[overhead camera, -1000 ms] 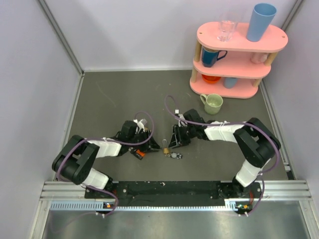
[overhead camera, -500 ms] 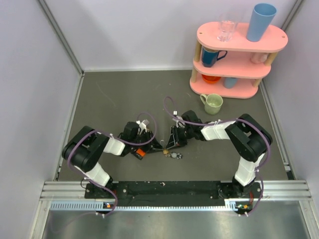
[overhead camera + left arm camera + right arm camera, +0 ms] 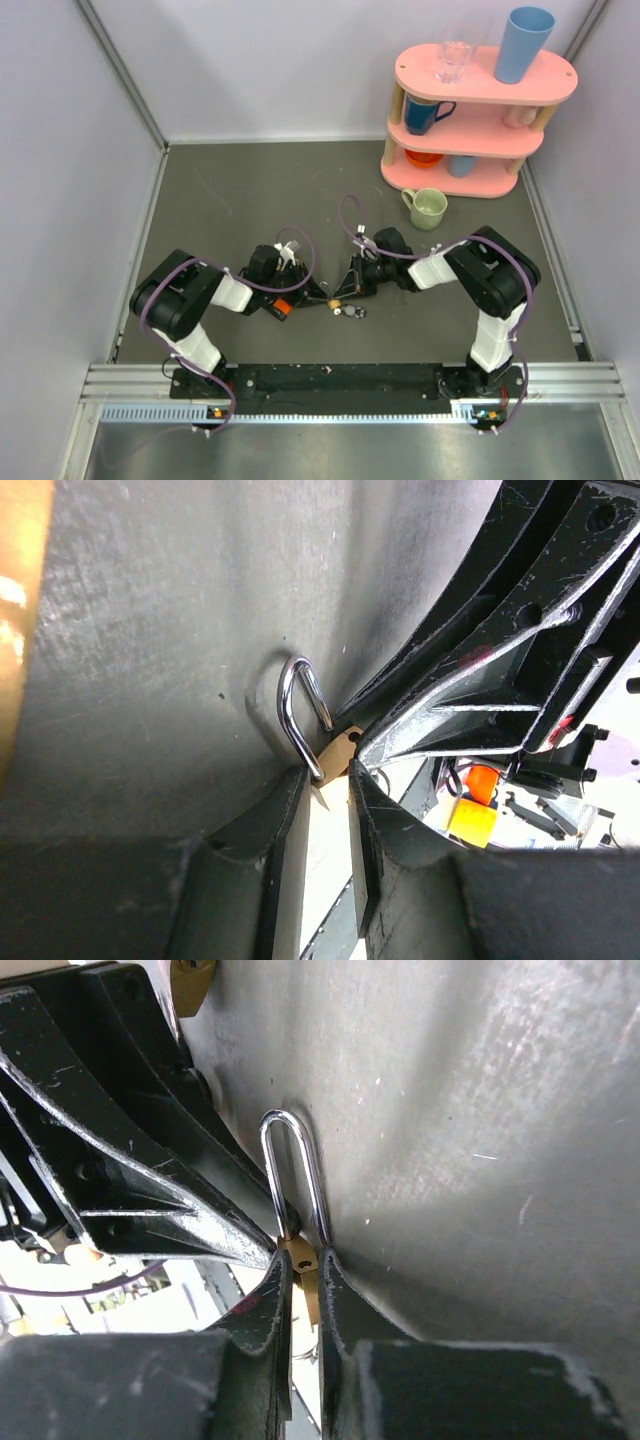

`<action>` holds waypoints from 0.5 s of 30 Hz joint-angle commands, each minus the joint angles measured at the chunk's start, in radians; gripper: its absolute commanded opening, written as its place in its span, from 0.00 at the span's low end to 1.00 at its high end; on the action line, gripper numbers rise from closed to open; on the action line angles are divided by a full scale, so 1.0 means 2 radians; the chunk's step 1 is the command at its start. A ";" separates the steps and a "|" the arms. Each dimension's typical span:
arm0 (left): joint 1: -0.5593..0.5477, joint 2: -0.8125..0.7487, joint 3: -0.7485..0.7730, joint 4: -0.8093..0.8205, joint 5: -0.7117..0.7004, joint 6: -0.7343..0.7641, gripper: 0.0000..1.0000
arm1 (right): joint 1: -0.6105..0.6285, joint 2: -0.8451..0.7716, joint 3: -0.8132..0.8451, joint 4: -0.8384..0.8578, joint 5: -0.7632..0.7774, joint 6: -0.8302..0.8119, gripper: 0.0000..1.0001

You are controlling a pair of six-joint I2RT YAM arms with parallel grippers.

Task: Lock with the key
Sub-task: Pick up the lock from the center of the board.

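A small brass padlock [image 3: 335,298] with a silver shackle [image 3: 300,712] sits on the grey table between my two grippers. My right gripper [image 3: 303,1260] is shut on its brass body [image 3: 303,1270], with the shackle [image 3: 295,1175] sticking out past the fingertips. My left gripper [image 3: 330,775] comes from the other side, jaws nearly together with a corner of the brass body [image 3: 340,752] at its tips. The small bunch with the silver key [image 3: 350,311] lies on the table just in front of the padlock, held by neither gripper. An orange-and-black padlock [image 3: 281,307] lies beside my left gripper [image 3: 308,290].
A second small brass padlock [image 3: 192,980] shows at the top of the right wrist view. A pink three-tier shelf [image 3: 480,120] with cups stands at the back right, with a pale green mug [image 3: 428,208] in front of it. Grey walls bound the table on both sides.
Both arms have drawn their elbows in toward the middle. The grippers have stayed at the brass padlock, which has shifted very little. The key bunch has not moved.
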 commanded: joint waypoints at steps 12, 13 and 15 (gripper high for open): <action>-0.014 -0.127 0.035 -0.122 -0.072 0.066 0.44 | 0.022 -0.026 0.002 0.030 0.027 0.004 0.00; -0.014 -0.137 0.043 -0.134 -0.083 0.071 0.47 | 0.022 -0.037 0.004 0.028 0.028 0.005 0.00; -0.013 -0.164 0.051 -0.171 -0.093 0.084 0.49 | 0.021 -0.049 0.006 0.022 0.036 0.003 0.00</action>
